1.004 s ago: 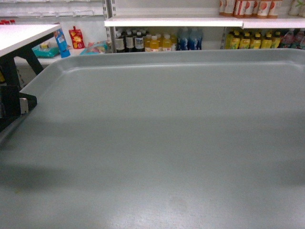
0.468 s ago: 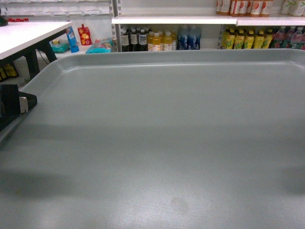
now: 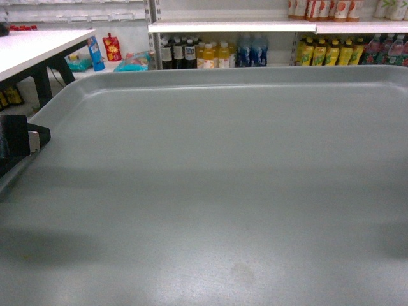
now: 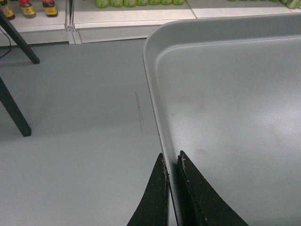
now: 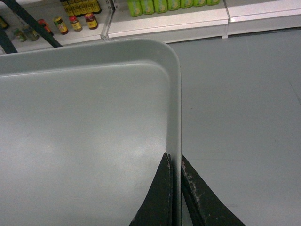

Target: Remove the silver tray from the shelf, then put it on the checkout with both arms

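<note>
The silver tray fills most of the head view, held level in the air above the grey floor. My left gripper is shut on the tray's left rim, one finger on each side of it. On the opposite side my right gripper is shut on the tray's right rim. In the head view only the left gripper shows, at the tray's left edge. The checkout, a white table on black legs, stands at the far left. A white shelf runs behind the tray.
Bottled drinks line the shelving behind the tray, with more bottles on low shelf boards. The checkout's black slanted legs stand on the grey floor left of the tray. Snack packets lie near the checkout.
The background has slid to the right in the head view: the checkout and shelves show more from the left. The tray and both grips stay fixed relative to the camera.
</note>
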